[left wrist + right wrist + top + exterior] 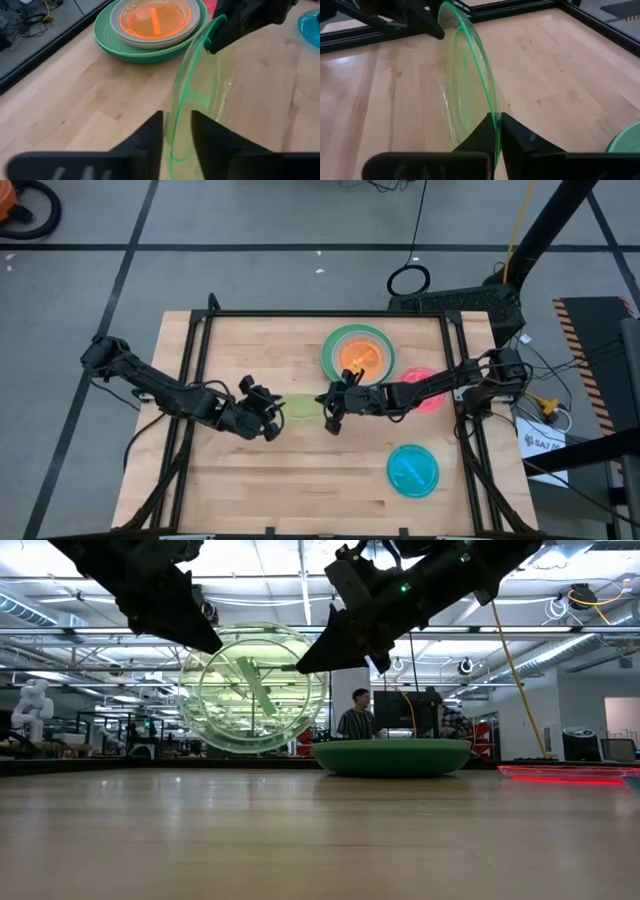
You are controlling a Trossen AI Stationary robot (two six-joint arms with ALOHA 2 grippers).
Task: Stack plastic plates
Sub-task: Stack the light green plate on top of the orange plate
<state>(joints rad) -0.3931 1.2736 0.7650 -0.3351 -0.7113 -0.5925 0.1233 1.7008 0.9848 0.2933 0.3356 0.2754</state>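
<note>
The translucent lime plate (300, 408) stands on edge in the air over the table's middle, between my two grippers; in the low view the lime plate (255, 688) hangs clear of the wood. My left gripper (272, 420) is opening around its left rim and my right gripper (330, 412) is shut on its right rim. On the far side, just right of the middle, the orange plate (357, 352) lies in a pale plate on a large green plate (392, 755). The hot pink plate (422, 380) lies under my right arm, and the cyan plate (413, 470) is near right. My left gripper (177, 132) has the lime plate's rim (172, 145) between its two fingers, coming from the table's left. The plate is lifted clear and stands nearly upright. My right gripper (495, 132) pinches the opposite rim (494, 117) between its two fingers, coming from the table's right, slanting down. The plate stands on edge, off the table.
The stack (150, 25) sits just beyond the held plate and a little to the right. A black frame runs along the table's edges (300, 313). Bare wood lies to the near left (250, 490). People and desks show in the room behind (358, 715).
</note>
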